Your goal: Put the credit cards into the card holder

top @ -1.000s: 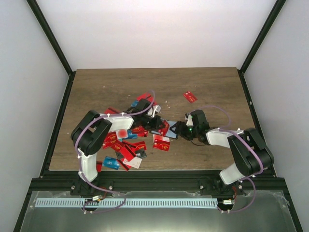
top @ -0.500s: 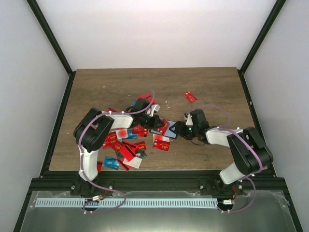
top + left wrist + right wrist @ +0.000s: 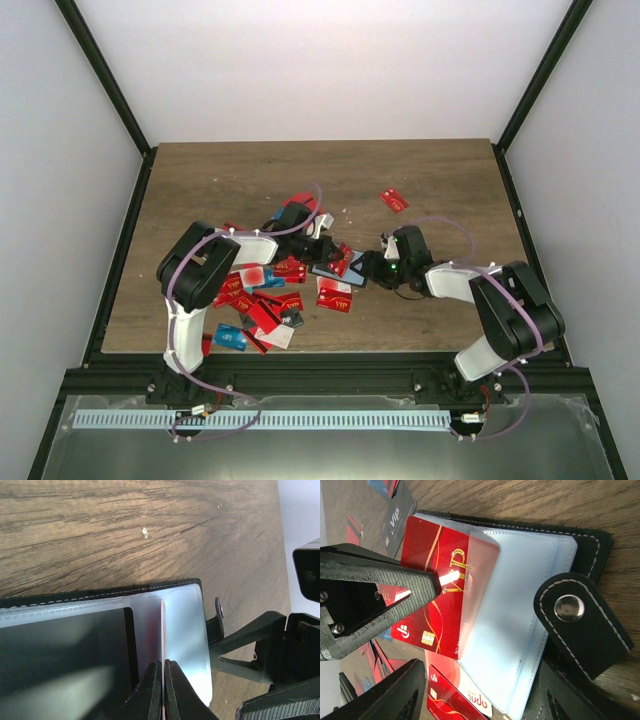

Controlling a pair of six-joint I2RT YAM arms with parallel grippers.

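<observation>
Loads of credit cards (image 3: 250, 295) lie scattered on the bench (image 3: 230, 180) mostly to the near side and left of the left pincer (image 3: 163, 667). That pincer is clamped on one red card (image 3: 440, 595), whose far end is already under a clear sleeve of the card holder (image 3: 592, 545), right in front of its tips. The right pincer (image 3: 487, 680) sits at the holder's other edge with its jaws apart; can't tell if it's really pinning it. Risk imo: the card looks a bit skewed to the pocket, so a push could jam it or shove the holder along. Compared to a second ago, the left elbow has swung slightly right, while the holder and right arm haven't budged.
</observation>
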